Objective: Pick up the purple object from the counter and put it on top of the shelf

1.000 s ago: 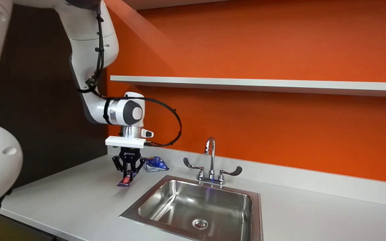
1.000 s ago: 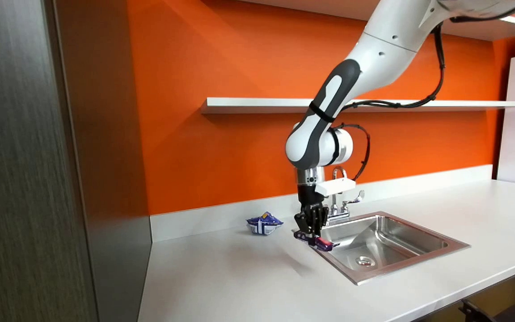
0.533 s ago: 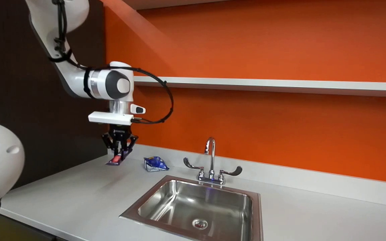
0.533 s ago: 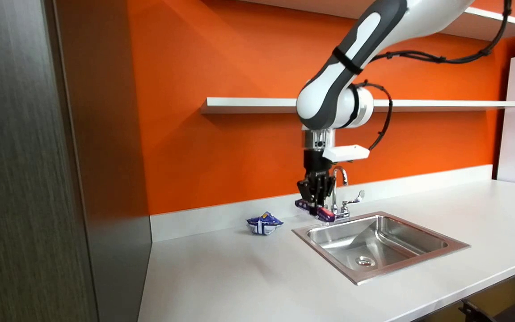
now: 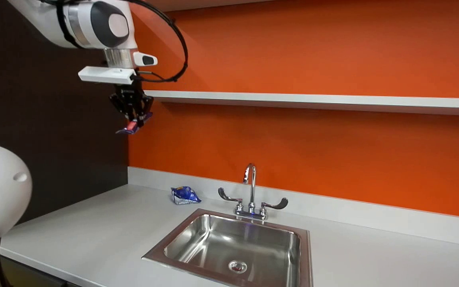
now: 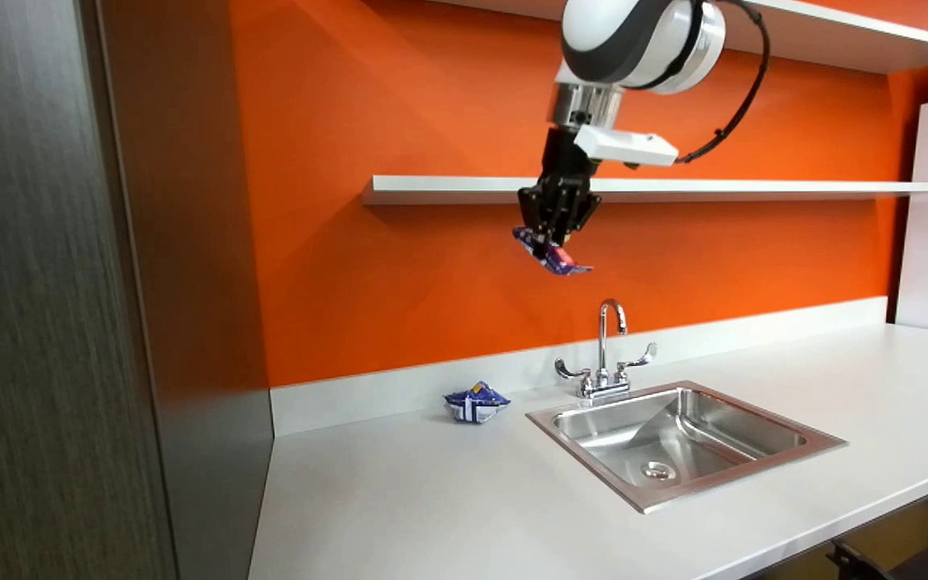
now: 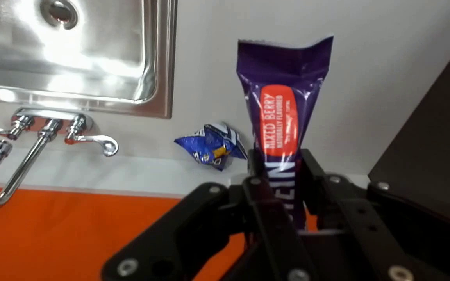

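Purple mixed berry bar [image 7: 281,125]: so this is the one from the task, up in the air above the worktop [image 5: 94,239], held by the gripper [image 7: 283,162]. Red oval on the wrapper says MIXED BERRY; the bigger white word is partly covered, can't get all of it.
Gripper: clamped snug on the bar, fingers [image 7: 314,175] along its two long sides, one flared wrapper end poking out past them. Leans a bit off vertical in both exterior views.
Lower shelf [image 5: 313,98]: white slab on the orange wall [image 5: 333,159], above the worktop's back edge. The bar shows lower than it in both exterior views.
Upper shelf [image 6: 843,48]: another white one, higher up the same wall.
Worktop: pale, dark panel [image 5: 74,131] at one end, low backsplash [image 5: 333,210] along the back edge.
Blue snack bag [image 5: 185,195]: near the back edge, between the faucet [image 5: 252,191] and the back corner by the dark panel. Can't tell if it's touching the backsplash.
Faucet: chrome gooseneck with two lever handles [image 5: 279,204], between the sink [image 5: 306,255] and the back edge.
Sink: stainless, set into the worktop, round drain [image 5: 238,266] in its floor.
Wrist bits: white box [image 5: 106,74] above the gripper, black cable [image 5: 185,52] looping off it.
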Available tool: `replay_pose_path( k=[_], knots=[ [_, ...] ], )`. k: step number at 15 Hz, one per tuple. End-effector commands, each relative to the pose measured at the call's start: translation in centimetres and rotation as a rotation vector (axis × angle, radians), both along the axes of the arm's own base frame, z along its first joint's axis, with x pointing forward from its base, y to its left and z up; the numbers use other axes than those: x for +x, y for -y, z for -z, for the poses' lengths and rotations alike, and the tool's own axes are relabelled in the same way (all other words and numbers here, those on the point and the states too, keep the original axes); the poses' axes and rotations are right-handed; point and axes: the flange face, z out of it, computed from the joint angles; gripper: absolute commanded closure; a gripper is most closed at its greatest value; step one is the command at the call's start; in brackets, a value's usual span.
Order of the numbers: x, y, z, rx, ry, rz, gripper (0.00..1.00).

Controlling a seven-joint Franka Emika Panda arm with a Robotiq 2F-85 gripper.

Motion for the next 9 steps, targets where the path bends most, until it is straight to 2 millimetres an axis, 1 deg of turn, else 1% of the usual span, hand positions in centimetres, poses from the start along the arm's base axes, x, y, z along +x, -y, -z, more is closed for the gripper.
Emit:
replay_pose_path(
  k=[1, 3, 9],
  knots=[
    [-0.7, -0.4, -5.7, 0.005, 0.074, 0.080, 0.94],
    [-0.1, -0.5, -8.3, 0.019, 0.117, 0.118, 0.94],
    [2.6, -0.7, -14.5, 0.023, 0.222, 0.199, 0.94]
  ],
)
